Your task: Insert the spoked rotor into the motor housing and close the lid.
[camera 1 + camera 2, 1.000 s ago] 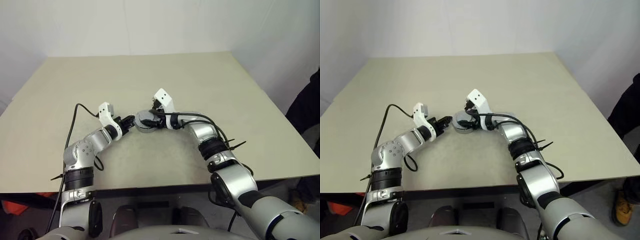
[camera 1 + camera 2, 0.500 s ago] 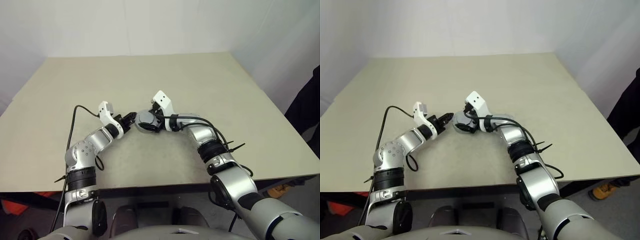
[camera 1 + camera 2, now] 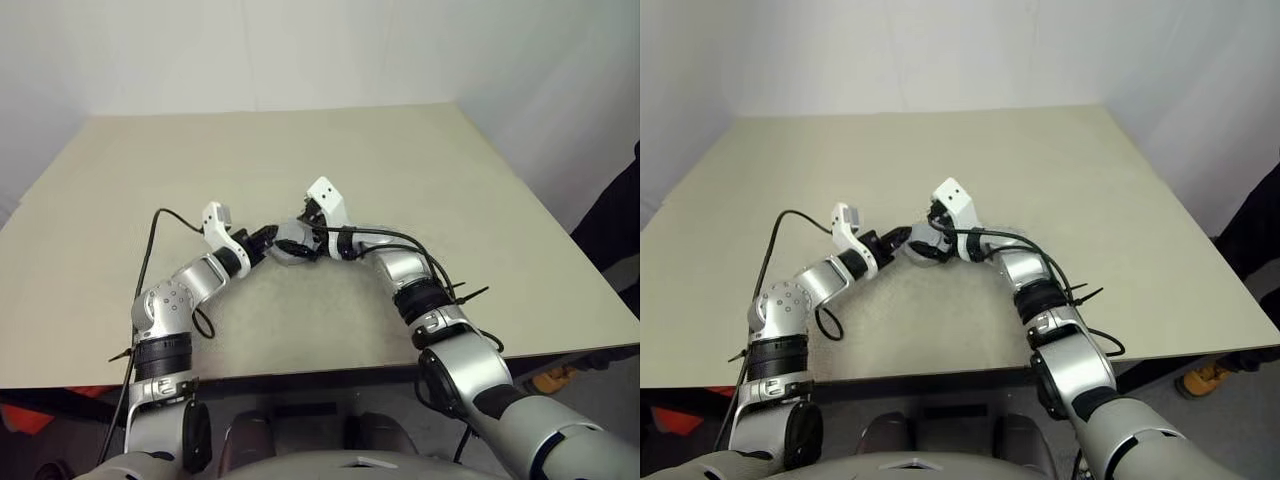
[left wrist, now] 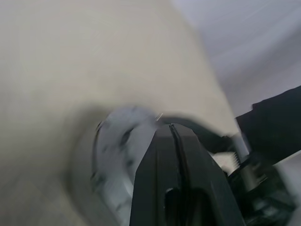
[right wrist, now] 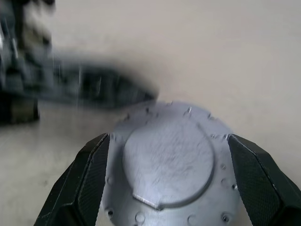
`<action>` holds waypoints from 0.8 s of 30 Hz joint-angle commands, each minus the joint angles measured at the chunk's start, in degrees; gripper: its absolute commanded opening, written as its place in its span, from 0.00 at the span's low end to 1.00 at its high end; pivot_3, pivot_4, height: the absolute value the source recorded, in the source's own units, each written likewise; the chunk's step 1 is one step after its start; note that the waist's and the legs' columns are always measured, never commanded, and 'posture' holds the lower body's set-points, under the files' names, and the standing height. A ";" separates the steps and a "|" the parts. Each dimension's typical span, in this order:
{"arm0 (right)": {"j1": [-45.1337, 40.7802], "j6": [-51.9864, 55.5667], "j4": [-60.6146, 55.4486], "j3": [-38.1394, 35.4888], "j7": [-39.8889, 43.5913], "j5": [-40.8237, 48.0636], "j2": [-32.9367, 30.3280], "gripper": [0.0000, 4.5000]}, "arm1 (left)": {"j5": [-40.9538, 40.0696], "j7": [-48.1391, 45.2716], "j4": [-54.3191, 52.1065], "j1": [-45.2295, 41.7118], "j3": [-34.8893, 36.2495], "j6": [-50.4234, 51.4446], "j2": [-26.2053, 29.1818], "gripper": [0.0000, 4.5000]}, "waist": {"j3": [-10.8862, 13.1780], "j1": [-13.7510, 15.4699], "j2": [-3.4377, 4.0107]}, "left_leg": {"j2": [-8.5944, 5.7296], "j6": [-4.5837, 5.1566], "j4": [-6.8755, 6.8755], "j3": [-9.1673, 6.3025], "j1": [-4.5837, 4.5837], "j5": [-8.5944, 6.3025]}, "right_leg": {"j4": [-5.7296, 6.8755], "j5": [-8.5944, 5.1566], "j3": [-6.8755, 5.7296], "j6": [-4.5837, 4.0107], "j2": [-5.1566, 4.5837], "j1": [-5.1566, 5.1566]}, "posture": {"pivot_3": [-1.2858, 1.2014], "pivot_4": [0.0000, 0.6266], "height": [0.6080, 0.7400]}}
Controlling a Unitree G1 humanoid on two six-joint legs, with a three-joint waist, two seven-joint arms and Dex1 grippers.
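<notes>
Right hand (image 5: 167, 183): its 2 black fingers (image 5: 87, 181) spread wide, 1 on each side of a round grey metal part. Right wrist view shows the fingers flanking the rim; cannot tell whether the pads touch it or stand just off it.

The part between them is the motor housing (image 5: 167, 162), seen with a flat silver-grey lid (image 5: 164, 157) on top: a raised round centre with 1 straight-cut edge, and an outer flange with small holes around it. Windings and spoked rotor not visible from any view; cannot tell what lies under the lid.

Left hand (image 4: 175, 134): fingers clenched together, nothing between them. Left wrist view shows the closed tip against or just above the rim of the grey housing; picture blurred, contact not certain. In the head views the left hand (image 3: 262, 240) comes in from the robot's left and the right hand (image 3: 312, 243) from the robot's right, with the housing (image 3: 290, 243) between the 2, roughly mid-counter and nearer the robot's edge than the far edge.

Counter (image 3: 300, 150): pale beige, matte. A black cable (image 3: 150, 250) loops off the left arm. A dark-clothed person (image 3: 615, 220) stands at the right edge of the scene, beyond the counter's corner.
</notes>
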 commanded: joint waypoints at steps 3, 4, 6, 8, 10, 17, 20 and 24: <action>-2.07 0.88 -3.86 -3.44 0.89 3.90 -0.89 1.00 | -0.59 0.62 -1.89 0.81 0.22 1.36 1.42 0.00 | 0.00 0.03 -0.01 | -0.01 0.00 0.03 0.00 0.00 0.00 | 0.02 0.00 0.00 0.00 -0.01 0.01 | 0.52 0.00 1.00; -2.34 1.25 -4.03 -3.94 0.74 4.28 -1.26 1.00 | -0.60 0.67 -1.96 0.88 0.19 1.39 1.47 0.00 | 0.00 0.05 -0.01 | -0.02 0.00 0.04 0.00 -0.01 0.00 | 0.02 0.00 0.00 0.00 -0.01 0.01 | 0.52 0.00 1.00; -2.78 1.83 -4.18 -4.68 0.26 4.83 -1.78 1.00 | -0.63 0.78 -2.05 0.94 0.13 1.39 1.48 0.00 | 0.00 0.07 -0.01 | -0.01 0.00 0.06 0.00 0.00 0.00 | 0.02 0.00 0.00 0.00 -0.01 0.01 | 0.52 0.00 1.00; -3.40 2.96 -3.94 -5.86 -0.47 5.61 -2.05 1.00 | -0.60 0.87 -2.17 1.03 0.02 1.33 1.44 0.00 | 0.00 0.07 -0.01 | -0.01 0.00 0.07 0.00 0.00 0.00 | 0.05 0.00 0.00 0.00 -0.01 0.02 | 0.52 0.00 1.00; -4.97 6.86 -2.46 -8.65 -2.98 7.40 -2.29 1.00 | -0.56 0.94 -2.36 1.14 -0.14 1.25 1.30 0.00 | 0.00 0.06 -0.01 | -0.01 -0.01 0.07 0.00 0.00 0.01 | 0.06 0.01 0.00 -0.01 0.00 0.01 | 0.52 0.00 1.00; -6.57 29.42 -1.23 -15.68 -4.94 14.73 -5.49 1.00 | -0.62 0.84 -2.82 1.57 -0.50 0.90 1.15 0.00 | 0.00 0.18 -0.02 | -0.03 -0.01 0.08 0.00 0.00 0.01 | 0.06 0.01 0.00 -0.01 0.00 0.04 | 0.52 0.00 1.00; -5.86 42.43 -2.37 -18.06 -5.41 18.59 -6.66 1.00 | -0.49 0.86 -2.75 1.51 -0.58 0.75 1.13 0.00 | 0.00 0.35 -0.02 | -0.03 -0.01 0.09 -0.01 -0.03 0.01 | 0.06 0.01 0.00 -0.01 0.00 0.05 | 0.52 0.00 1.00; -3.69 53.89 -4.96 -19.21 -6.70 21.65 -6.90 1.00 | -0.45 0.93 -2.74 1.53 -0.59 0.69 1.19 0.00 | 0.00 0.49 -0.02 | -0.03 -0.05 0.08 -0.01 -0.03 0.04 | 0.08 0.01 0.00 -0.01 0.00 0.06 | 0.52 0.00 1.00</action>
